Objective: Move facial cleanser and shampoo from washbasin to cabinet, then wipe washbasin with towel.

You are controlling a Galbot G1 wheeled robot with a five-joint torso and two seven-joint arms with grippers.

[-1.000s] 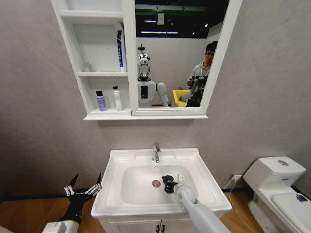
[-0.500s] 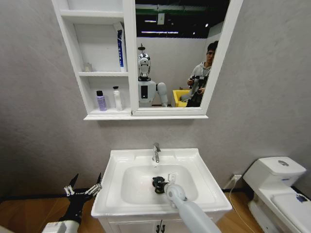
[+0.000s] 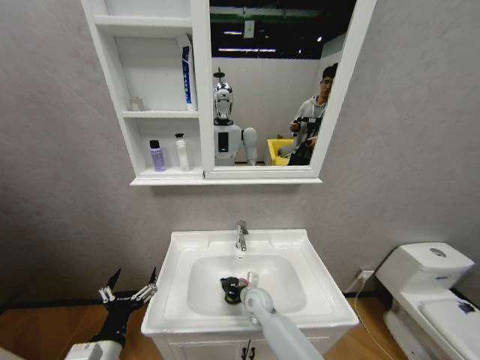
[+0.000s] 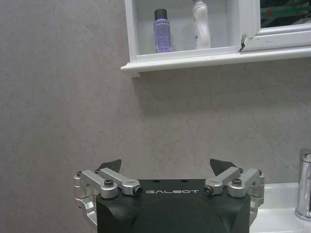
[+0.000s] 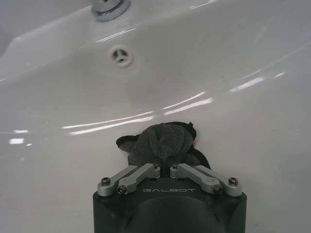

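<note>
Wiping the washbasin [image 3: 315, 296] bowl, my right gripper [image 5: 165, 167] pinches the towel [image 5: 163, 143]; 2 bottles [image 3: 157, 156] sit shelved in the cabinet [image 3: 112, 75]; left gripper [image 3: 127, 294] spread, idle.

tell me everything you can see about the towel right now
The towel is a small dark grey cloth with a soft, looped terry look, bunched into a crumpled wad rather than lying flat. It sits at the bottom of the washbasin bowl, pressed against the glossy white ceramic over the drain area. The right end effector is shut on it from above, fingers pinching its middle.
</note>
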